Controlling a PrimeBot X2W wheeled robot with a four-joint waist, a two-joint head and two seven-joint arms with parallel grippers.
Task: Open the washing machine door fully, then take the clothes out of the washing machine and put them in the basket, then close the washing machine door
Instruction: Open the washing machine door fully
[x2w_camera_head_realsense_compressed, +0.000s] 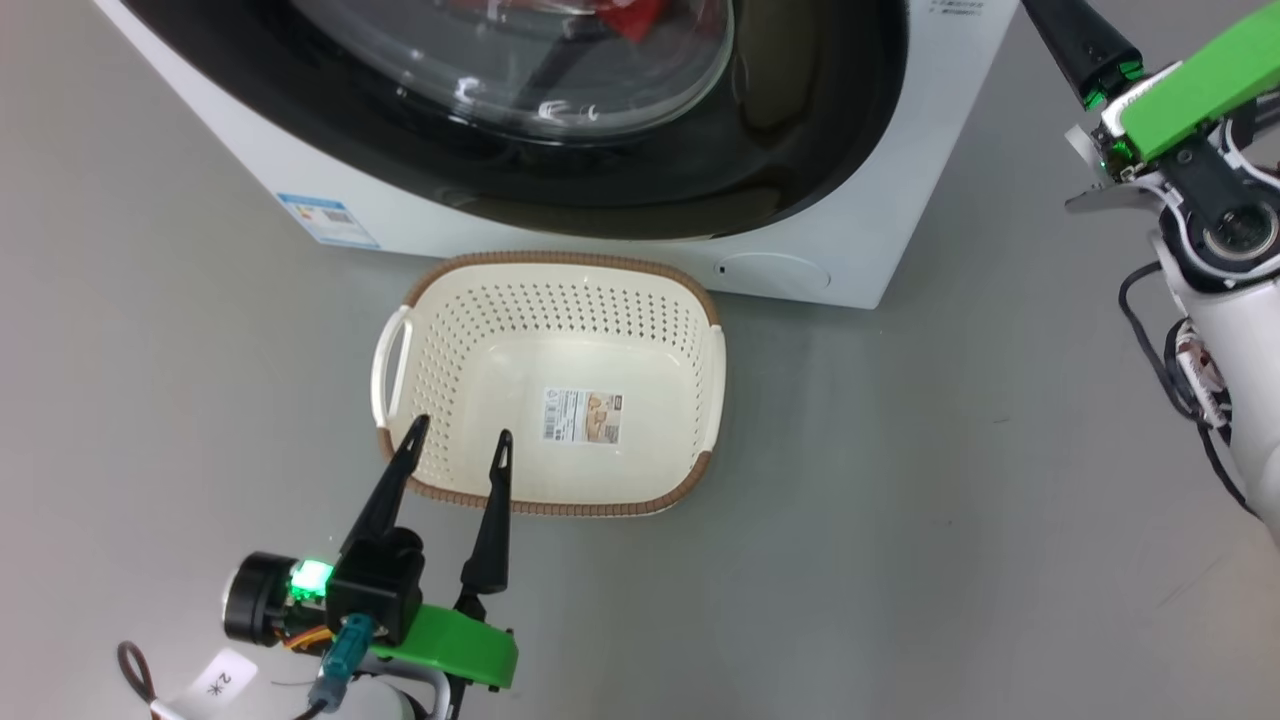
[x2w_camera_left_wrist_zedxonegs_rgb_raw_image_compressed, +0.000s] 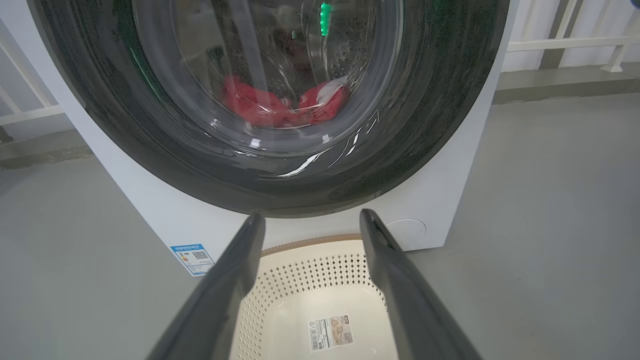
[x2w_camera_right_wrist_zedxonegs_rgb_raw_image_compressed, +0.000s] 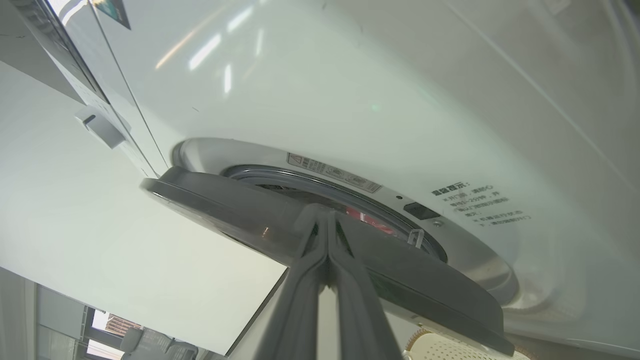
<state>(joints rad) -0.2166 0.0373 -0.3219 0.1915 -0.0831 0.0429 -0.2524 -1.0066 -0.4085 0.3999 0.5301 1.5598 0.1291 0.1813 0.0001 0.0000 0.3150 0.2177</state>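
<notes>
The white washing machine (x2w_camera_head_realsense_compressed: 900, 200) fills the top of the head view. Its door (x2w_camera_head_realsense_compressed: 700, 190), a black ring around bulging glass, stands slightly ajar in the right wrist view (x2w_camera_right_wrist_zedxonegs_rgb_raw_image_compressed: 225, 205). Red clothes (x2w_camera_left_wrist_zedxonegs_rgb_raw_image_compressed: 255, 107) lie in the drum behind the glass, and a strip of them (x2w_camera_right_wrist_zedxonegs_rgb_raw_image_compressed: 370, 220) shows through the gap. My right gripper (x2w_camera_right_wrist_zedxonegs_rgb_raw_image_compressed: 326, 217) is shut, its tips against the door's edge. The cream basket (x2w_camera_head_realsense_compressed: 560, 262) sits on the floor before the machine, holding nothing but a paper label. My left gripper (x2w_camera_head_realsense_compressed: 459, 432) hangs open over the basket's near left corner, nothing between its fingers (x2w_camera_left_wrist_zedxonegs_rgb_raw_image_compressed: 250, 235).
A blue label (x2w_camera_head_realsense_compressed: 328, 220) and a round white cap (x2w_camera_head_realsense_compressed: 775, 272) mark the machine's lower front. Grey floor (x2w_camera_head_realsense_compressed: 900, 520) surrounds the basket. A white railing (x2w_camera_left_wrist_zedxonegs_rgb_raw_image_compressed: 565, 45) runs behind the machine on the right. My right forearm (x2w_camera_head_realsense_compressed: 1230, 330) and its cables hang at the far right.
</notes>
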